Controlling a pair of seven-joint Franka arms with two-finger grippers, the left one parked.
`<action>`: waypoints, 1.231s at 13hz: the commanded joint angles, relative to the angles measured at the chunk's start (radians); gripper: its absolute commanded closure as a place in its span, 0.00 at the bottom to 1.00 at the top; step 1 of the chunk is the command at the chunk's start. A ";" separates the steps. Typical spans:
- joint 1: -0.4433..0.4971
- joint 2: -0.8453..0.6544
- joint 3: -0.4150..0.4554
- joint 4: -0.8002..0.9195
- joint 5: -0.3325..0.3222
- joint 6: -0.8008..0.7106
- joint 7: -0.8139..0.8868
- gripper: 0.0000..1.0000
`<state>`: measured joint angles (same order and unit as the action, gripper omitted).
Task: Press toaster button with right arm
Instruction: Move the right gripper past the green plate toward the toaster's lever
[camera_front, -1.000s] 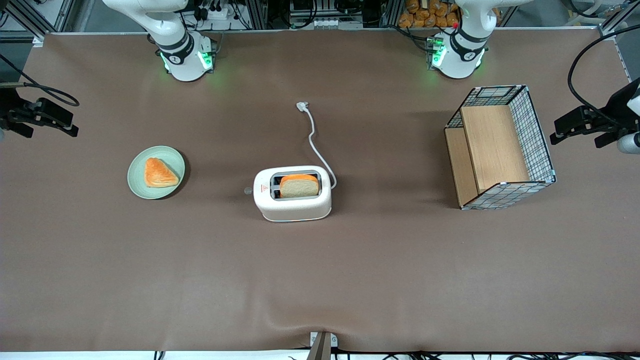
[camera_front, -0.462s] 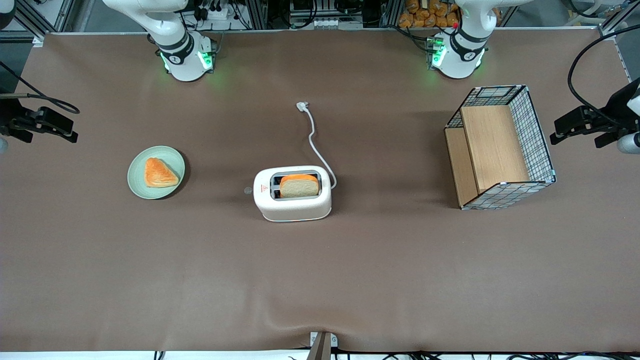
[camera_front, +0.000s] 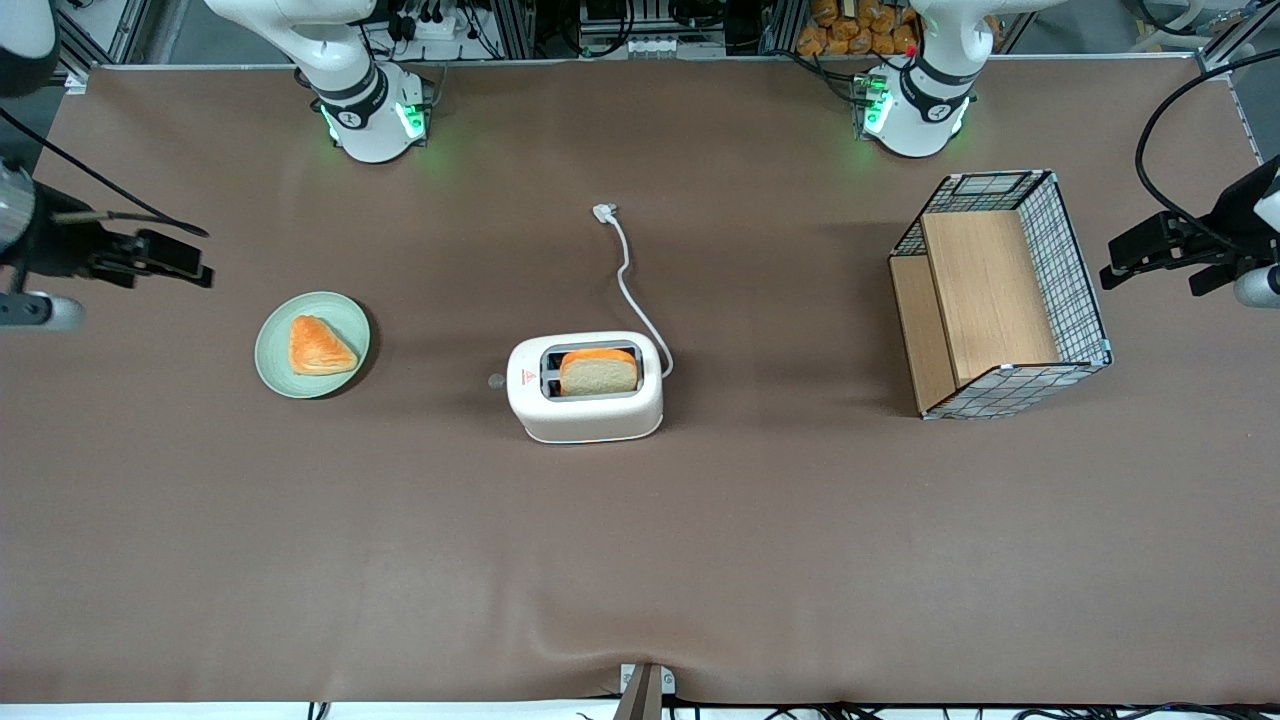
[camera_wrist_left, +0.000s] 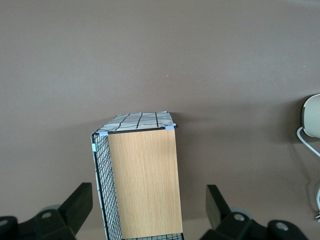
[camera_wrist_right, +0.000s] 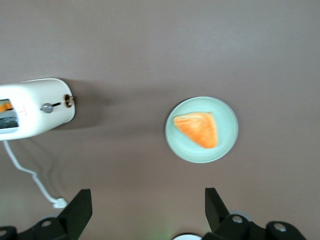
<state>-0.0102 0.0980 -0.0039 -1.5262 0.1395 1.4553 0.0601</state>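
While the toaster (camera_front: 586, 386) stands mid-tabletop with a slice of bread (camera_front: 598, 371) in one slot, the right arm's gripper (camera_front: 150, 257) is held in the air at the working arm's end of the table, well apart from its target. From the fingers (camera_wrist_right: 80, 210), which are spread wide and hold nothing, the toaster button (camera_wrist_right: 47, 107) lies off toward the middle of the table, past a green plate (camera_front: 312, 344) carrying a triangular pastry (camera_front: 320, 346). The toaster's long axis is seen to run from the working arm's end toward the parked arm's, and the narrow end bearing the button is the one turned toward the fingers; a small round knob (camera_wrist_right: 69, 100) is seen just beside the button on that same face. A white cord (camera_front: 630, 280) trails from the toaster's other end. The reach toward the button is judged not yet made, and a sideways travel over the plate is judged to be needed first.
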 joint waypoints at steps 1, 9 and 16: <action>0.015 0.034 0.004 -0.014 0.041 -0.003 0.102 0.07; 0.108 0.032 0.009 -0.279 0.219 0.185 0.113 1.00; 0.205 0.129 0.012 -0.393 0.373 0.509 0.077 1.00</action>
<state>0.1729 0.2027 0.0143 -1.9213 0.4551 1.9197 0.1632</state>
